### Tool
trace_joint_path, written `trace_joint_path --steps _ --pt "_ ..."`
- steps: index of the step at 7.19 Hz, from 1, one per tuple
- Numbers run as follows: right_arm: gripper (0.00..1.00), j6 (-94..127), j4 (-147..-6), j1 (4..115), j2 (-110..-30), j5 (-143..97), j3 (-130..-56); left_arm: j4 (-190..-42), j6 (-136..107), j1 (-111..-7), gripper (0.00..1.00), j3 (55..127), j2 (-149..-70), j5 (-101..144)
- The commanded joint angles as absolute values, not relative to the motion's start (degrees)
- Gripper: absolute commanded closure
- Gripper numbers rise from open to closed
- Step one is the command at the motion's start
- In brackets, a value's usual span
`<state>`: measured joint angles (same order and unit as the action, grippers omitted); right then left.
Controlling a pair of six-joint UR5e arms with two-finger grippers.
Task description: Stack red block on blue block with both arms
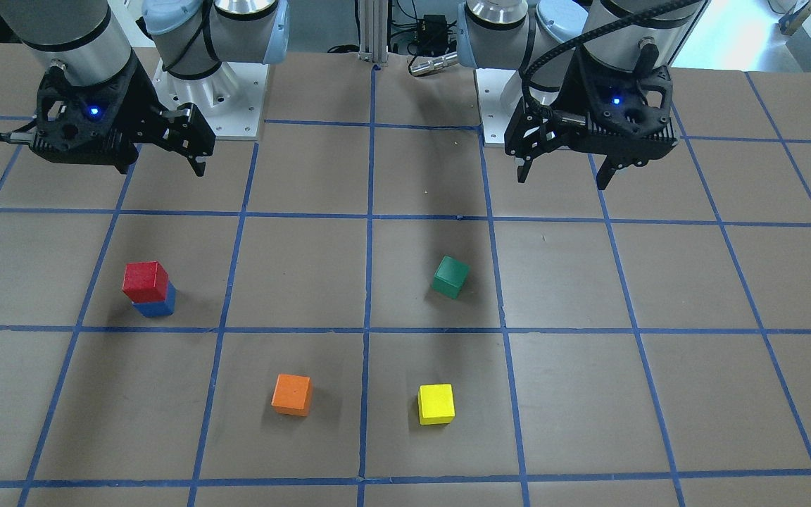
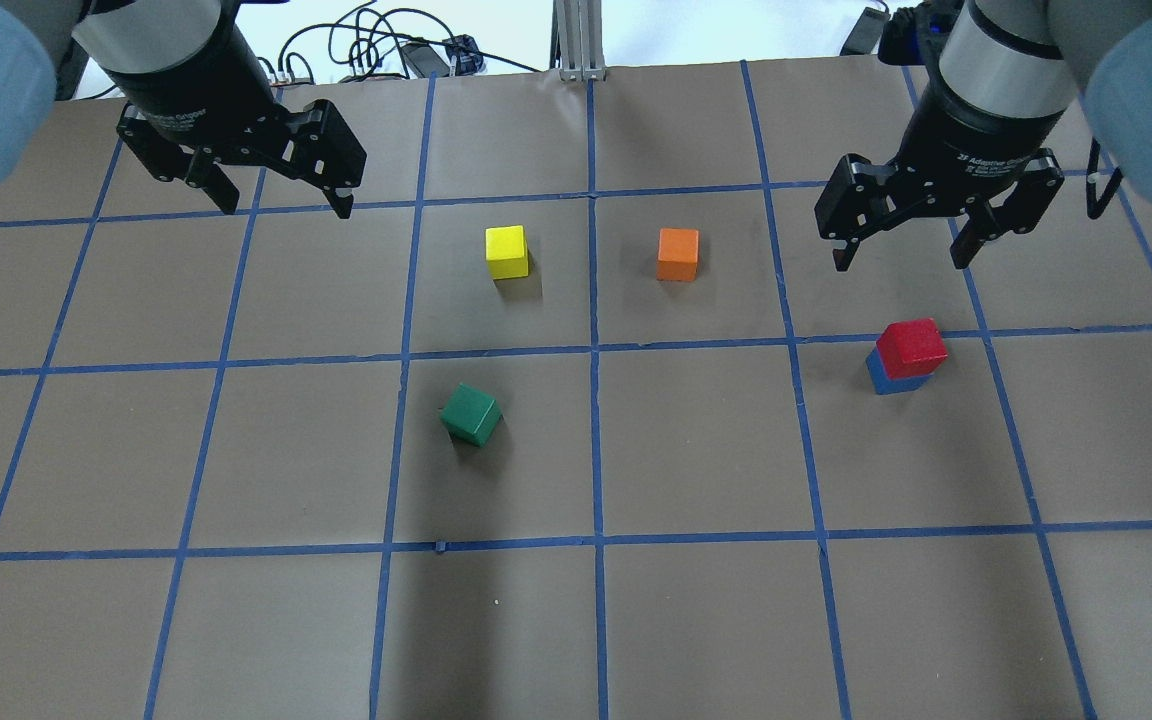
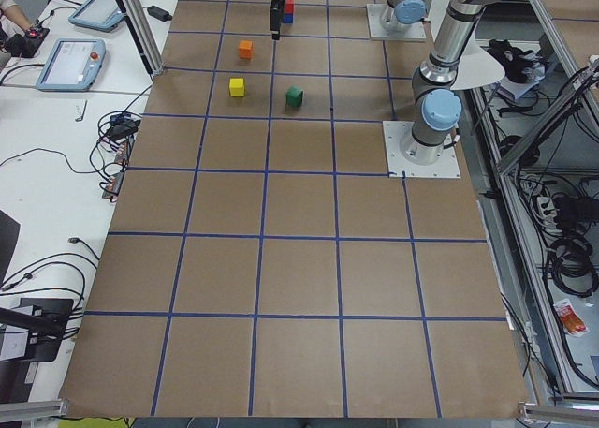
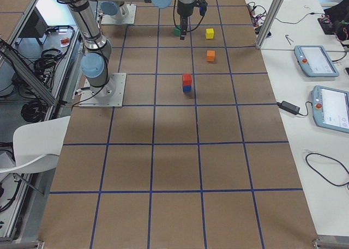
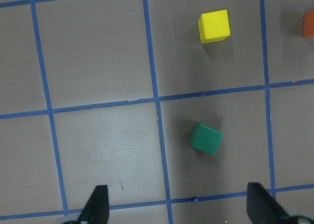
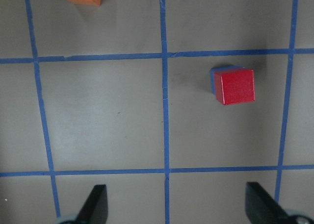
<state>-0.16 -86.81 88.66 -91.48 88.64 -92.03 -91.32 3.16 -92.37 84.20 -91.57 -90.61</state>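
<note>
Overhead exterior, red block (image 2: 911, 347) on blue block (image 2: 886, 381), left end effector (image 2: 286, 210) spread, right end effector (image 2: 900, 263) ("2F") spread.

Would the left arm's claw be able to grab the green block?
Probably yes: the left claw hangs open, and the green block sits alone with no other block in between.

Robotics lab w/ teach pendants (image 4: 315, 61), cables (image 3: 571, 259), alu frame (image 4: 271, 17).
</note>
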Motion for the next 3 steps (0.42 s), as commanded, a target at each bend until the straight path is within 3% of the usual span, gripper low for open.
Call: trace_joint_path --steps 1,3 --pt "0.0 0.26 -86.84 88.68 -91.41 87.98 -92.02 -91.32 3.16 -92.37 0.0 84.2 -91.58 -90.62" --pt "0.0 1.05 -86.84 88.68 -91.49 88.24 -92.02 -91.32 3.16 -92.37 0.0 84.2 -91.58 -90.62"
